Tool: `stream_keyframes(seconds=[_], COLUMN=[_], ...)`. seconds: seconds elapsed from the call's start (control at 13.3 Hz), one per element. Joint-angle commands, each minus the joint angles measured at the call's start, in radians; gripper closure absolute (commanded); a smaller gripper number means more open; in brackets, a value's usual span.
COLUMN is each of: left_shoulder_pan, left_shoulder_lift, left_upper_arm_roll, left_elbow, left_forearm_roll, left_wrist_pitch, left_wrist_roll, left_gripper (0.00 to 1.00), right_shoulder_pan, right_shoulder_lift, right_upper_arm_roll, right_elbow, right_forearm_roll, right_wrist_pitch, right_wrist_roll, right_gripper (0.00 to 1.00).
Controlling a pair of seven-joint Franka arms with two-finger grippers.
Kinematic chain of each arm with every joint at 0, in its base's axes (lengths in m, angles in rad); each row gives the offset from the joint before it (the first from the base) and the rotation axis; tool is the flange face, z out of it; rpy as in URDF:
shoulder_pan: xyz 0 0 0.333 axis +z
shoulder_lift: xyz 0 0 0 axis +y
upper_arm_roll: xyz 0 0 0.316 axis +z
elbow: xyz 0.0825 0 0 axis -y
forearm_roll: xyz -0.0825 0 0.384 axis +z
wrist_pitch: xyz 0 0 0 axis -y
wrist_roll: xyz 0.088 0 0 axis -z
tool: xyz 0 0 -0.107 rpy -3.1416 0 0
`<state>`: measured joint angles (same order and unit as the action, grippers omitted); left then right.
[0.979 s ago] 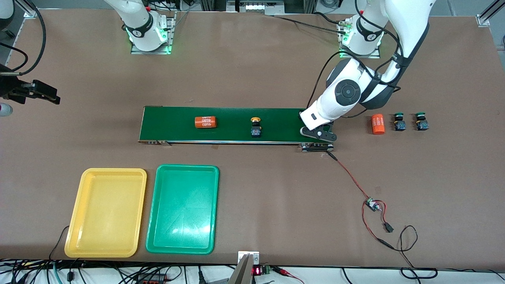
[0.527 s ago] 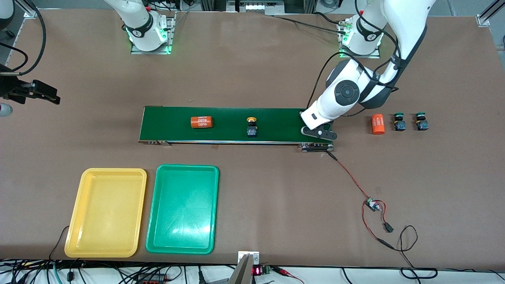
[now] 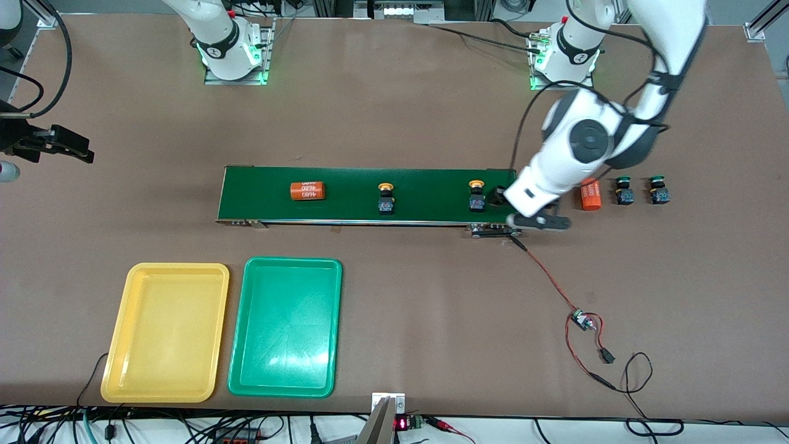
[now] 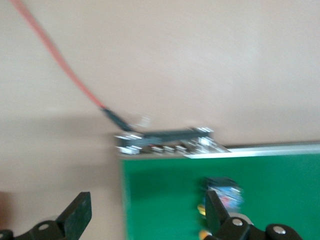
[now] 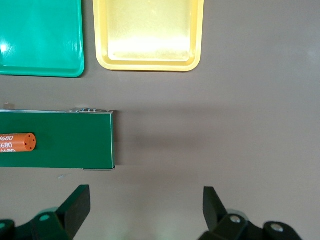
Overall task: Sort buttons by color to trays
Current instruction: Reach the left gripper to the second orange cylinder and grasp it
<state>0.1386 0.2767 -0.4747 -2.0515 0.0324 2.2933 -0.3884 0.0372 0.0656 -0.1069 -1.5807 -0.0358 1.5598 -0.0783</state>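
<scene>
Front view: left end effector (image 3: 535, 221) over the conveyor belt's (image 3: 345, 194) end toward the left arm, fingers apart, nothing held. On the belt just beside it, a yellow-capped button (image 3: 476, 197), apart from the fingers. Farther along the belt toward the right arm's end, a second yellow-capped button (image 3: 386, 200), then an orange cylinder (image 3: 307, 190) with white print. Off the belt on the tabletop (image 3: 431, 296), toward the left arm's end: another orange cylinder (image 3: 590, 195), partly covered by the left arm, and two green-capped buttons (image 3: 624, 191) (image 3: 659, 190) side by side. Yellow tray (image 3: 165, 333) and green tray (image 3: 286, 327) lying side by side nearer the front camera than the belt, both bare, the yellow one closer to the right arm's end. Right end effector (image 3: 65, 147) waiting over the tabletop edge at the right arm's end, well apart from belt and trays.

Left wrist view: two dark fingers (image 4: 77, 215) spread wide, empty, over the belt's end and its metal bracket (image 4: 165, 141); the yellow-capped button (image 4: 222, 192) on the green surface close by one finger, blurred; red wire (image 4: 60, 65) running across the tabletop.

Right wrist view: fingers (image 5: 75, 205) wide apart, gripping nothing, above bare tabletop; belt end with the orange cylinder (image 5: 17, 142), and both trays (image 5: 147, 35) (image 5: 40, 37) in sight.
</scene>
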Motion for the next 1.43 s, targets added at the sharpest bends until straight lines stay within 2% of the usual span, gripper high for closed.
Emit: stream_keyframes(seconds=[0.0, 0.15, 0.38, 0.68, 0.9, 1.36], left_shoulder_pan=[0.048, 0.090, 0.156, 0.246, 0.262, 0.291], left_shoulder_lift=[-0.005, -0.001, 0.012, 0.041, 0.070, 0.035], left_upper_arm_roll=[0.042, 0.068, 0.125, 0.128, 0.128, 0.126], left_elbow=[-0.015, -0.016, -0.025, -0.059, -0.090, -0.210], left_forearm_roll=[-0.009, -0.008, -0.008, -0.005, 0.052, 0.054], left_wrist_pitch=[-0.035, -0.060, -0.066, -0.055, -0.057, -0.057], left_wrist_roll=[0.010, 0.025, 0.205, 0.308, 0.350, 0.410], left_gripper=[0.00, 0.00, 0.00, 0.00, 0.00, 0.00], right_shoulder_pan=[-0.007, -0.007, -0.002, 0.001, 0.001, -0.002], right_shoulder_lift=[-0.007, -0.003, 0.005, 0.006, 0.013, 0.019], right_upper_arm_roll=[0.003, 0.004, 0.007, 0.012, 0.012, 0.012], right_elbow=[0.007, 0.008, 0.008, 0.008, 0.005, 0.008], right_forearm_roll=[0.011, 0.011, 0.007, 0.010, 0.054, 0.056], right_wrist_pitch=[-0.014, -0.012, -0.010, -0.014, -0.015, -0.021], right_wrist_roll=[0.009, 0.006, 0.002, 0.009, 0.005, -0.006], right_gripper=[0.00, 0.00, 0.00, 0.00, 0.00, 0.00])
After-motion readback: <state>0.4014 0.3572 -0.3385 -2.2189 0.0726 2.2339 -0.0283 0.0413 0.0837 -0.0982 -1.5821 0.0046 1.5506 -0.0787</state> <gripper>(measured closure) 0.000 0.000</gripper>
